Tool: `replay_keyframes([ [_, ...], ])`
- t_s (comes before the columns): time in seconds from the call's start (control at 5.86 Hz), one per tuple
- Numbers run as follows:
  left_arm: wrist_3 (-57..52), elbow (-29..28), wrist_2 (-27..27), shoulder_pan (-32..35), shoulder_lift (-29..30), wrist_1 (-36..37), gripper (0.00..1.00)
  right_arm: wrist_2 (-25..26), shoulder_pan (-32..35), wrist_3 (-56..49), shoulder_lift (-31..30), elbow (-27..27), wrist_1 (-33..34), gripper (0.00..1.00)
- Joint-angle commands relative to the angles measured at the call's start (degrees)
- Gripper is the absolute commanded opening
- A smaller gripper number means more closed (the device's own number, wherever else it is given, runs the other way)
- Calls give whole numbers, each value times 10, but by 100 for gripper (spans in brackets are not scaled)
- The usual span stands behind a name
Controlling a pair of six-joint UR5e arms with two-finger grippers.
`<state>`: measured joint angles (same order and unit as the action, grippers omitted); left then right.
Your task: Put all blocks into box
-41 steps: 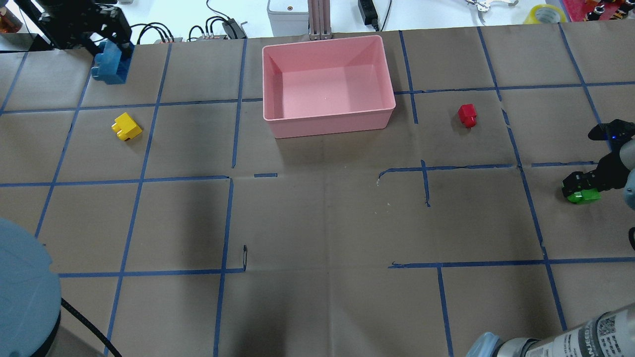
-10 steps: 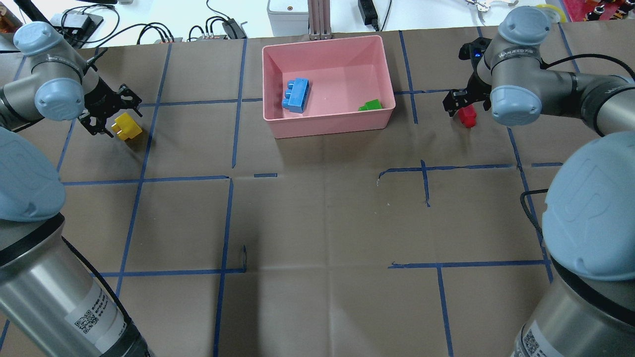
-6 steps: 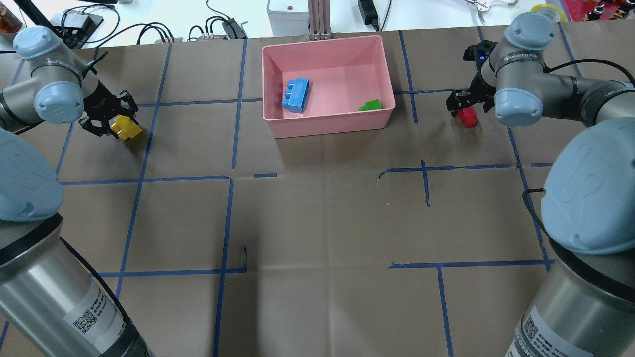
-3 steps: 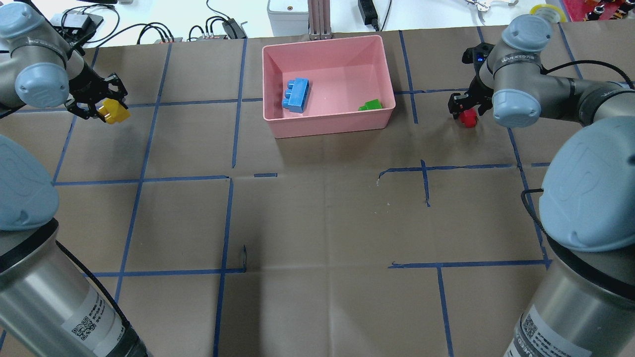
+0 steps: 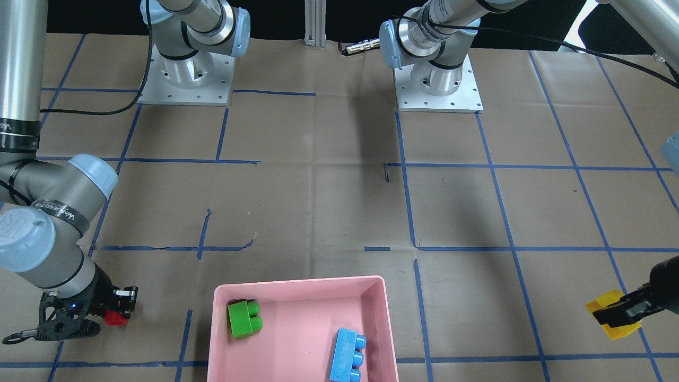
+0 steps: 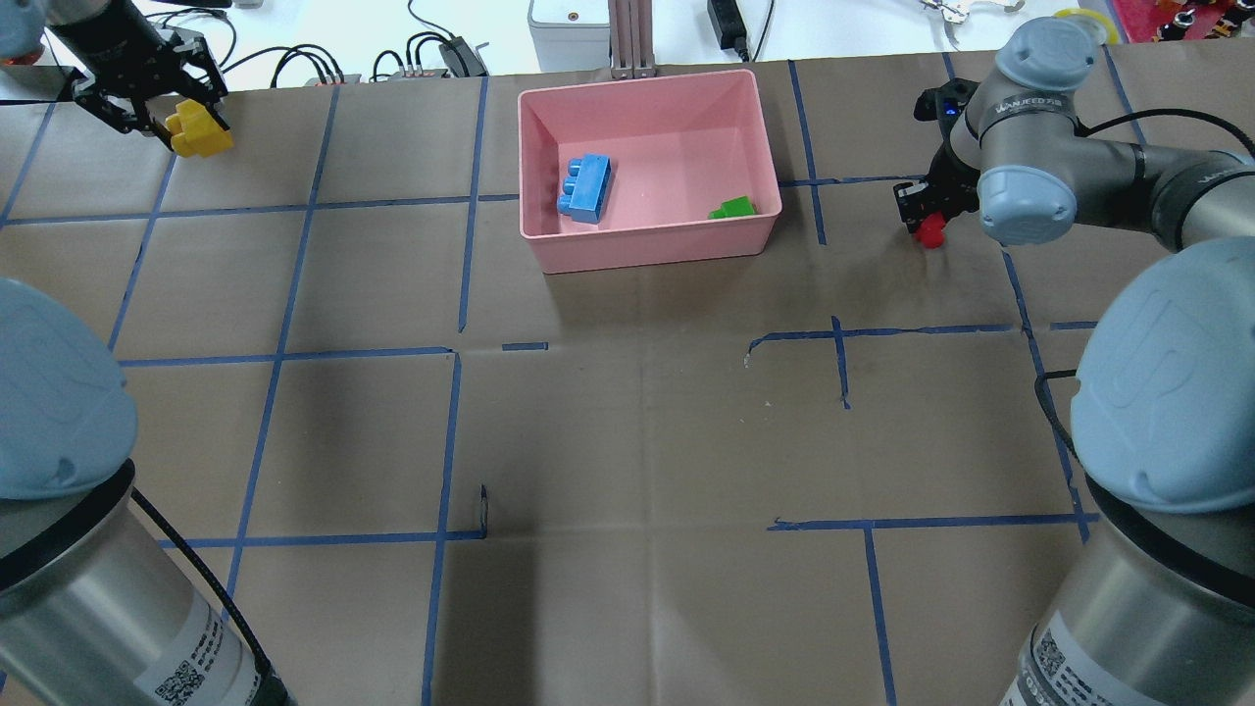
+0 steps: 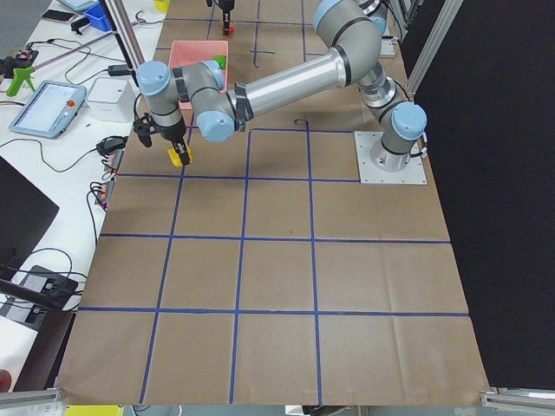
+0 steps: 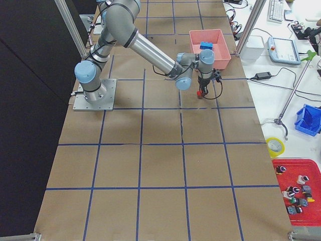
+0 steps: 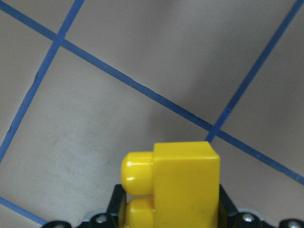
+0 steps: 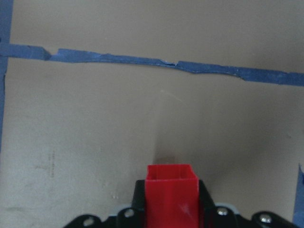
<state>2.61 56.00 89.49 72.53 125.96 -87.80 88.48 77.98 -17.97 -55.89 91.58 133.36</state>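
The pink box [image 6: 755, 218] [image 5: 217, 339] holds the blue block [image 6: 584, 188] [image 5: 347, 354] and the green block [image 6: 733, 208] [image 5: 243, 318]. My left gripper [image 6: 181, 123] [image 5: 618, 317] is shut on the yellow block [image 6: 199, 131] [image 5: 610, 324] [image 9: 183, 183] [image 7: 179, 156] and holds it high above the table's far left. My right gripper [image 6: 927, 224] [image 5: 114, 313] is shut on the red block [image 6: 928, 230] [image 5: 114, 318] [image 10: 171, 192] [image 8: 201, 92], just above the paper, right of the box.
Brown paper with blue tape lines [image 6: 461, 196] covers the table. Cables and a grey device [image 6: 569, 25] lie beyond the far edge, behind the box. Both arm bases [image 5: 183, 74] [image 5: 437, 79] stand at the robot's side of the table.
My left gripper has lifted the yellow block off the table and carried it up and away. My right gripper has closed on the red block and raised it slightly.
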Motion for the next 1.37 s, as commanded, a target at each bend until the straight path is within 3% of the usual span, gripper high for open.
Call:
replay_keyframes([
  [0.0,-12,-33,-5,103,9,-10,21,-1,0,-50,-34,-17,-74,2],
  [0.51,35,-156,-4,251,143,39,21,13,-20,-247,-106,-17,-98,2],
  [0.85,49,-166,-1,282,209,102,24,-15,-20,-284,-148,-22,-95,2],
  [1.02,51,-164,2,290,210,105,49,-36,-19,-281,-152,-23,-100,3],
  [1.2,52,-158,4,291,202,140,99,-58,-15,-272,-152,-34,-101,0],
])
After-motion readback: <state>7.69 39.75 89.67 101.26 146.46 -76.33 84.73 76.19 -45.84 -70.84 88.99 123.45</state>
